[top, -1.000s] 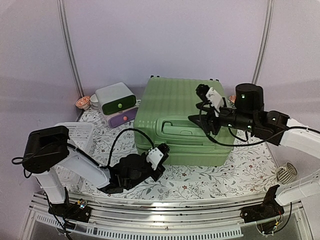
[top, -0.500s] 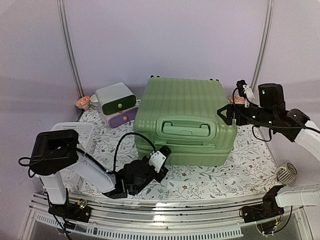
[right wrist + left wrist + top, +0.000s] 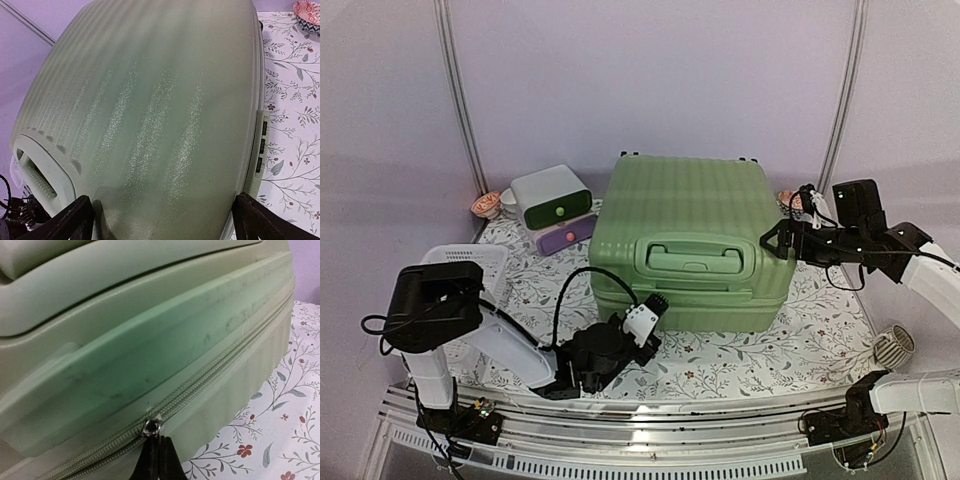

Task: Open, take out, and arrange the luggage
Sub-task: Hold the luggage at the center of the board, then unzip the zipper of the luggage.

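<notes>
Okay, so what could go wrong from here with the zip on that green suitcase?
The left gripper pinches the small zipper pull only at its fingertips, so it may slip off when dragged along the zip. The right gripper is open and not gripping the suitcase, so the case might slide on the floral cloth as the zip is pulled.

arms (image 3: 505, 345): white links, black joints | cables (image 3: 590, 269): black | left tool (image 3: 159, 450): black
</notes>
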Robot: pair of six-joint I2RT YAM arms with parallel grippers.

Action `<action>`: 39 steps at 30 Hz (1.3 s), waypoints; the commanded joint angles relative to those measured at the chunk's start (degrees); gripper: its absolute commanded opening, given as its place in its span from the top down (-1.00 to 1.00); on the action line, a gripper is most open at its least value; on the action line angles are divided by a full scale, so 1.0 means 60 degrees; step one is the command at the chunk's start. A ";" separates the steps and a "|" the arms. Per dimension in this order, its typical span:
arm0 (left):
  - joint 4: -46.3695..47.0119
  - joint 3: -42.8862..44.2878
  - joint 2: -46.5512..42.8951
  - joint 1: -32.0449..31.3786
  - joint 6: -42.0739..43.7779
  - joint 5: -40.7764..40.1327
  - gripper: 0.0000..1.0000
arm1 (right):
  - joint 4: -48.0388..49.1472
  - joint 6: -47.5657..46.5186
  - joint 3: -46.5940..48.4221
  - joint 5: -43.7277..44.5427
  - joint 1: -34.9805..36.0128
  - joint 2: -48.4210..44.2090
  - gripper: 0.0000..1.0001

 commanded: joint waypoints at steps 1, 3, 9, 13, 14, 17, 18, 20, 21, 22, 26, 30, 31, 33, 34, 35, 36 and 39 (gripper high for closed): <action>0.1179 0.0994 -0.0132 -0.0494 -0.0047 0.0781 1.00 | 0.0432 0.0003 -0.0617 -0.2244 0.0006 0.0228 -0.94; 0.0773 0.1349 -0.0023 -0.0512 -0.0053 0.1033 1.00 | 0.0845 0.0021 -0.0716 -0.2716 0.0060 0.0246 -0.92; 0.0394 0.2391 0.0394 -0.0695 0.0481 0.1672 1.00 | 0.1221 -0.0032 -0.0469 -0.3196 0.0627 0.0518 -0.88; -0.0077 0.3153 0.1051 -0.0776 0.0636 0.2013 1.00 | 0.1446 -0.0037 -0.0347 -0.3228 0.1098 0.0735 -0.88; -0.0178 0.3339 0.1142 -0.0778 0.0631 0.2098 1.00 | 0.1562 -0.0002 -0.0368 -0.3285 0.1199 0.0773 -0.87; -0.0505 0.3978 0.1456 -0.0778 0.0384 0.2333 1.00 | 0.1945 0.0078 -0.0459 -0.3580 0.1392 0.0865 -0.87; -0.0607 0.4333 0.1583 -0.0758 0.0259 0.2405 1.00 | 0.2117 0.0101 -0.0507 -0.3772 0.1433 0.0883 -0.87; -0.0734 0.4882 0.1908 -0.0700 0.0197 0.2795 1.00 | 0.2476 0.0156 -0.0637 -0.4119 0.1492 0.0841 -0.85; -0.0732 0.5135 0.2159 -0.0670 0.0223 0.2980 1.00 | 0.2636 0.0214 -0.0709 -0.4263 0.1492 0.0777 -0.85; -0.0714 0.5419 0.2352 -0.0651 0.0228 0.3138 1.00 | 0.2810 0.0254 -0.0772 -0.4262 0.1488 0.0681 -0.85; -0.0634 0.6224 0.2848 -0.0584 0.0153 0.3864 1.00 | 0.3019 0.0394 -0.0946 -0.3730 0.1493 0.0285 -0.84; -0.0740 0.6569 0.3000 -0.0584 0.0003 0.4939 1.00 | 0.2814 0.0396 -0.0978 -0.3028 0.1477 0.0062 -0.80; -0.0772 0.6571 0.2995 -0.0575 -0.0041 0.5264 1.00 | 0.2768 0.0376 -0.1000 -0.2778 0.1477 0.0008 -0.80; -0.0660 0.6410 0.2929 -0.0586 -0.0073 0.5758 1.00 | 0.2588 0.0370 -0.1013 -0.2169 0.1481 -0.0096 -0.81; -0.0564 0.6271 0.2865 -0.0577 -0.0115 0.5793 0.98 | 0.2516 0.0340 -0.1030 -0.1896 0.1483 -0.0164 -0.81; -0.0460 0.6050 0.2771 -0.0574 -0.0142 0.5727 0.89 | 0.2432 0.0305 -0.1043 -0.1619 0.1489 -0.0223 -0.83; -0.0343 0.5887 0.2683 -0.0573 -0.0136 0.5587 0.75 | 0.2359 0.0249 -0.1058 -0.1355 0.1478 -0.0291 -0.85; -0.0329 0.5293 0.2156 -0.0556 -0.0038 0.5178 0.38 | 0.2171 0.0045 -0.1175 -0.0519 0.1477 -0.0521 -0.86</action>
